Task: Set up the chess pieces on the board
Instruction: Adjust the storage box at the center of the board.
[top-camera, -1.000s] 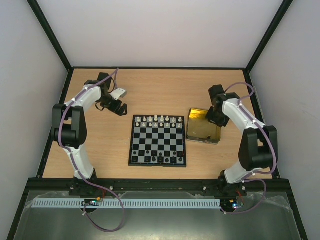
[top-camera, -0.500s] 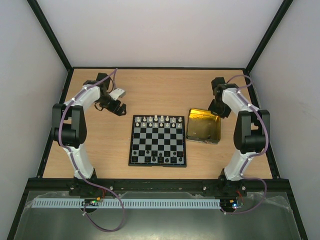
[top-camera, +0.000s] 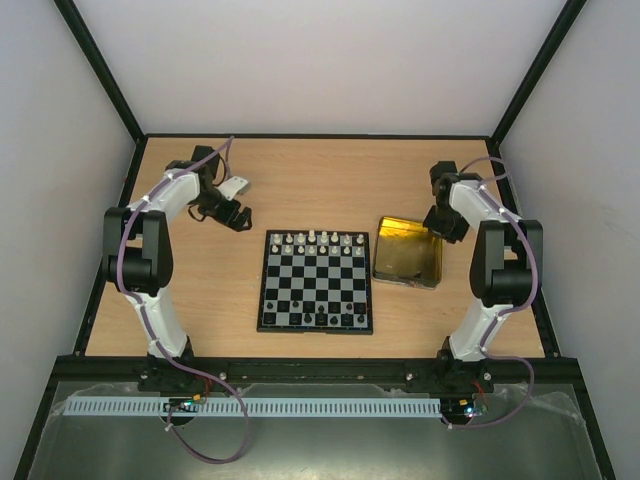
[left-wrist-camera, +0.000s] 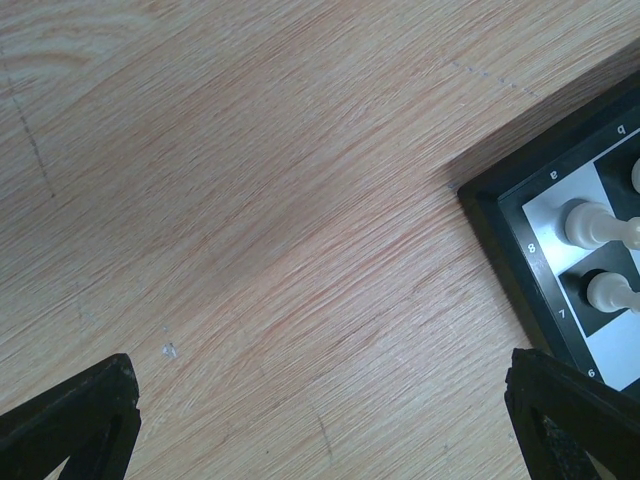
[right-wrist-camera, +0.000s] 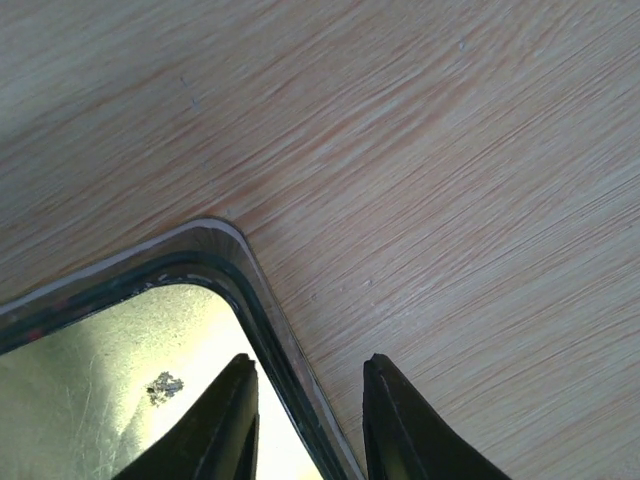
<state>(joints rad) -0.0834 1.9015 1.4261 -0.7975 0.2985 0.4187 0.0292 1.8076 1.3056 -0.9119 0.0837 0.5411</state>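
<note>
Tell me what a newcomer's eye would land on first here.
The small chessboard in the middle of the table, with white pieces lined along its far side and a few black pieces along its near edge. Just right of it lies a shiny gold tray, with the right gripper open over its rim near a corner.

Gold tray (top-camera: 402, 262) — wooden table (top-camera: 300, 180)

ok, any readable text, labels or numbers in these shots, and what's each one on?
"a": on the board rim, near the corner, left wrist view.
"b": same edge, next along; it sits upside down in the picture.
"8": adjoining side of the rim.
"7": below the 8.
"6": below the 7.
Top view: the rim markings are too small to read.
Gold tray: no text visible in any view.
</note>
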